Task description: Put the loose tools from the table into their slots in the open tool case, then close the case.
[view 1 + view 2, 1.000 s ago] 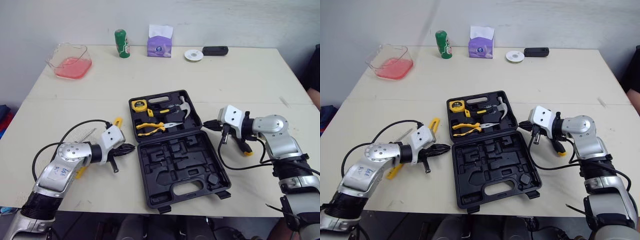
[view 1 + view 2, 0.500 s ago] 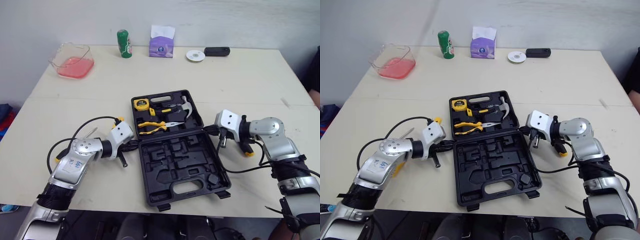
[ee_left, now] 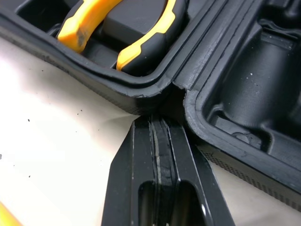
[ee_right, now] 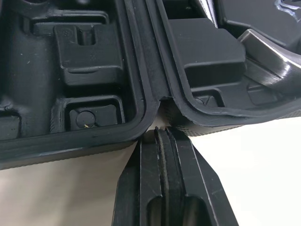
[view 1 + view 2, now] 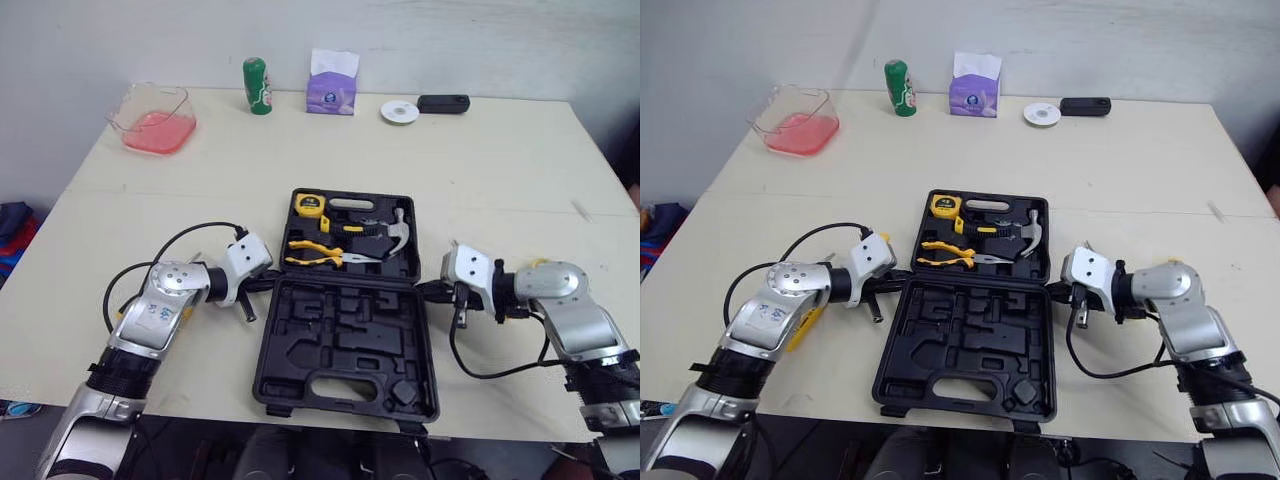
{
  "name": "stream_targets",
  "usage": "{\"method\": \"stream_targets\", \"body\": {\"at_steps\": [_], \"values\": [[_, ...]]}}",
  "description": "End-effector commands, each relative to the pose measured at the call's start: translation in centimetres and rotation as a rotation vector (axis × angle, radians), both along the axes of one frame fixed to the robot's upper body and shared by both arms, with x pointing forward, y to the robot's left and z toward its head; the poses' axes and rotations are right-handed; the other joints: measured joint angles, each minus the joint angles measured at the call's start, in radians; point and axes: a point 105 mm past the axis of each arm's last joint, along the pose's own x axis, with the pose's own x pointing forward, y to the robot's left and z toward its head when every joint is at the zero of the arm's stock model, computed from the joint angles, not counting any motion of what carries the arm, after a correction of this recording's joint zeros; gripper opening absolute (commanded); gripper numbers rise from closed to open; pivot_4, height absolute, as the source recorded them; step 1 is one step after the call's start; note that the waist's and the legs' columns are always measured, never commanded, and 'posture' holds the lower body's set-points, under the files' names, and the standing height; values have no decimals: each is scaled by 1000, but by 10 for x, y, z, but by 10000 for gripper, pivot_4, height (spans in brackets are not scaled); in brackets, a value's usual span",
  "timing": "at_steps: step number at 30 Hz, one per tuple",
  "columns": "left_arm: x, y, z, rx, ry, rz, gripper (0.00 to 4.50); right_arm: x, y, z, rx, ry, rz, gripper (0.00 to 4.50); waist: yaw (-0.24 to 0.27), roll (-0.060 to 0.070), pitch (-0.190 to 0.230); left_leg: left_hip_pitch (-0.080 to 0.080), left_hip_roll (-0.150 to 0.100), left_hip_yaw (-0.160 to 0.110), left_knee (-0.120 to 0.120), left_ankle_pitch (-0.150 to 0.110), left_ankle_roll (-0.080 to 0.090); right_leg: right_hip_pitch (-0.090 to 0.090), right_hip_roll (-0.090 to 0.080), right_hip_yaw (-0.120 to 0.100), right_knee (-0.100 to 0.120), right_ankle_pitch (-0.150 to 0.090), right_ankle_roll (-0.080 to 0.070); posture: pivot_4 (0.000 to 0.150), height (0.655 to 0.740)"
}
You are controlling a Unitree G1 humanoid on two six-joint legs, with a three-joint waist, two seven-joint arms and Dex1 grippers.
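Here, the tool case [image 5: 345, 340] lies open and flat in the middle of the tabletop [image 5: 500, 150]. Its far half holds a tape measure [image 5: 308, 206], pliers [image 5: 320, 250] and a hammer [image 5: 395, 225]; its near half is bare moulding. The left gripper [image 3: 157, 120] is closed on nothing, its tip at the hinge notch on the case's left edge. The right gripper [image 4: 157, 134], likewise closed and empty, meets the hinge notch on the right edge. A yellow-handled tool [image 5: 810, 322] lies on the tabletop, partly under the left arm.
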Motion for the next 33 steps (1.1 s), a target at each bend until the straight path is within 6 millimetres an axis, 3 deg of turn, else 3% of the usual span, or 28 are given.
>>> {"method": "stream_targets", "body": {"at_steps": [1,10,22,27,33], "values": [[-8,-21,2,-13,-11,-105,525,-4,11,17,37,-59,38,0,1,0,0,0,0,0,0,0,0,0,0,0,0,0,0,1500,7400],[-28,-14,-1,-7,17,-132,525,9,-6,17,1,-108,-22,0,-2,0,0,0,0,2,-1,0,0,-2,0,0,0,0,0,1500,7400],[-19,-10,2,-7,-3,-68,525,-6,13,12,94,-26,62,0,1,0,0,0,1,2,0,0,0,-2,0,1,0,0,0,1500,7400],[-33,-10,-7,10,37,-113,525,-1,1,11,75,-54,-7,0,-5,0,0,0,1,3,0,0,0,-2,1,1,0,0,0,1500,7400],[-20,2,-1,29,-2,-36,525,-3,-10,8,48,-34,-20,0,0,0,0,0,1,4,0,-1,0,-3,0,1,0,0,0,1500,7400]]}}
